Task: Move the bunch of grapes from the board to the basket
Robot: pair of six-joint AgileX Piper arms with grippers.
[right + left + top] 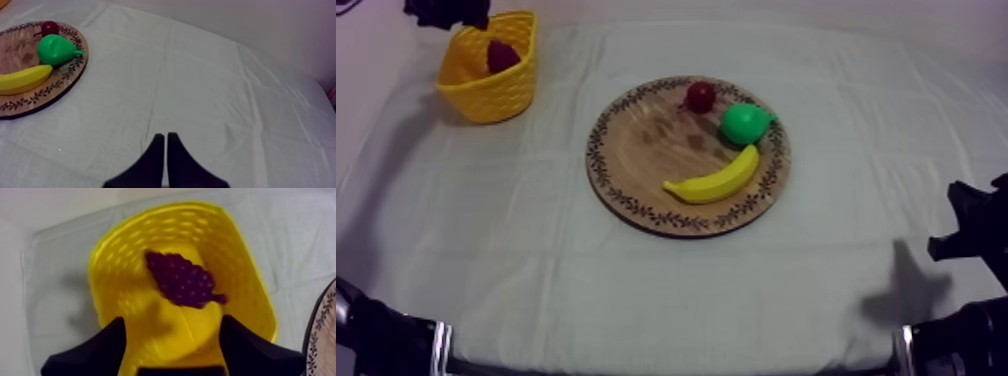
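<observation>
The bunch of grapes (182, 280) lies inside the yellow basket (250, 258), down on its floor and towards the wall farther from my left gripper (172, 322). I see nothing else in the basket with it.

My left gripper hangs right above the basket, over its near rim. Its two black fingers (100, 348) are spread wide with nothing between them. The grapes are clear of both fingers, lower down and deeper in the basket.

The basket stands on the grey-white cloth (636, 290). Beside the basket, but apart from it, lies the round wooden board (646, 150) with the patterned rim.

Of the three toy fruits on the board, the small red fruit (700, 96) is nearest the basket. The green pear (746, 123) sits just beside it, on the side away from the basket. The banana (714, 180) lies along the part of the board's rim that faces away from the basket, one end close to the pear; I cannot tell whether they touch.

My right gripper (166, 136) is well apart from the basket, on the far side of the board from it, over bare cloth. Its fingers are pressed together into a narrow wedge and grip nothing.
</observation>
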